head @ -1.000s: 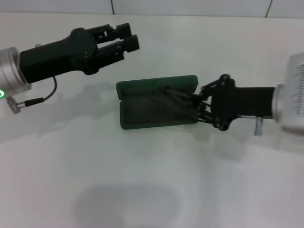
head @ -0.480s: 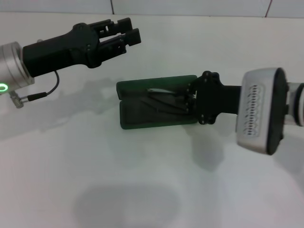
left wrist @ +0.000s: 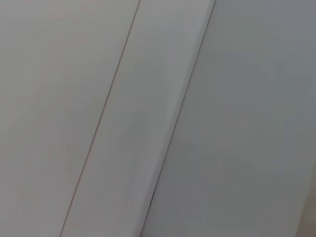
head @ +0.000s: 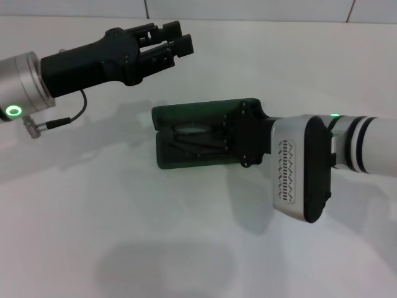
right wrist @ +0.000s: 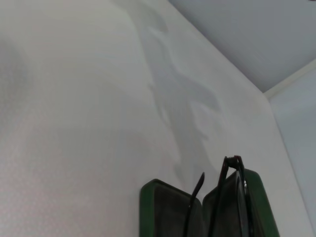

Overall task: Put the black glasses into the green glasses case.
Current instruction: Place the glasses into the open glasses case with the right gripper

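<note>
The green glasses case (head: 186, 114) lies open in the middle of the white table, lid toward the back. The black glasses (head: 196, 136) lie across its dark lining, one lens showing. My right gripper (head: 233, 140) reaches in from the right over the case's right end, shut on the black glasses; its fingers are hidden under the wrist. The right wrist view shows the case (right wrist: 159, 210) and the glasses' thin arms (right wrist: 228, 185) standing up close in front. My left gripper (head: 178, 41) hangs open and empty above the table, behind and left of the case.
The white table (head: 186, 248) runs all around the case. A white wall (head: 248, 9) stands at the table's far edge. A cable (head: 59, 121) hangs from the left wrist. The left wrist view shows only white surfaces.
My right arm has pushed left over the case, carrying the glasses further into it, and its wrist has rolled. My left gripper has drifted slightly right and back.
</note>
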Action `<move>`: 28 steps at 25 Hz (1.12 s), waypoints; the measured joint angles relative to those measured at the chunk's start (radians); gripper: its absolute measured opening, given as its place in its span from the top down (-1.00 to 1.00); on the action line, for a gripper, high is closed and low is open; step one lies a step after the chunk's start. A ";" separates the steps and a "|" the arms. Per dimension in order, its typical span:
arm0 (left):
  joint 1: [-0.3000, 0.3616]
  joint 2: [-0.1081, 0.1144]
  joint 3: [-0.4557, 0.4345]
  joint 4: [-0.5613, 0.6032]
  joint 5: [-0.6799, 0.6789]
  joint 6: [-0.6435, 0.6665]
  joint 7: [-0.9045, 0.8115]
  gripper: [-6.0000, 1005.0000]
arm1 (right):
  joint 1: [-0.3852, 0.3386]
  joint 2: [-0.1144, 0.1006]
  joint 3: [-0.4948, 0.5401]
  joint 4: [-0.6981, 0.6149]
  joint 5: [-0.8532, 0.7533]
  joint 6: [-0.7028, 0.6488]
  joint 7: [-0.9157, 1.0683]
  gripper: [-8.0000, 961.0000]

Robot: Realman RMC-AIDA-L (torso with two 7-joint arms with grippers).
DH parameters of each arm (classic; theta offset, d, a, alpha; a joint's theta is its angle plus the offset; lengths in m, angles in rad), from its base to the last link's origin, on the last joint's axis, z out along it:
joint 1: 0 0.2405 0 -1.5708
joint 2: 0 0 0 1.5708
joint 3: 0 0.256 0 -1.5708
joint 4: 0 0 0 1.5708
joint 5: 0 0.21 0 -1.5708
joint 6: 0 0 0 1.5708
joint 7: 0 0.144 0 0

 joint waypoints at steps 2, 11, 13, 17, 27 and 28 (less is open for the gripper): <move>0.002 0.000 0.000 0.000 0.000 0.000 0.002 -0.03 | 0.002 0.000 -0.020 0.001 -0.003 0.027 0.000 0.74; 0.006 -0.001 0.000 0.000 0.013 0.000 0.003 -0.04 | 0.001 0.000 -0.060 0.009 -0.030 0.088 -0.006 0.74; 0.006 -0.001 0.000 0.000 0.017 0.002 0.000 -0.04 | -0.001 0.000 -0.078 0.013 -0.031 0.116 -0.006 0.74; 0.001 -0.001 0.010 0.000 0.024 0.009 -0.005 -0.04 | -0.004 0.000 -0.090 0.013 -0.031 0.137 -0.004 0.74; 0.008 -0.003 0.017 -0.001 0.025 0.009 -0.006 -0.04 | -0.007 0.000 -0.098 0.016 -0.018 0.171 0.001 0.73; 0.008 -0.003 0.017 -0.002 0.025 0.009 -0.005 -0.05 | -0.007 0.000 -0.106 0.018 -0.018 0.187 0.001 0.72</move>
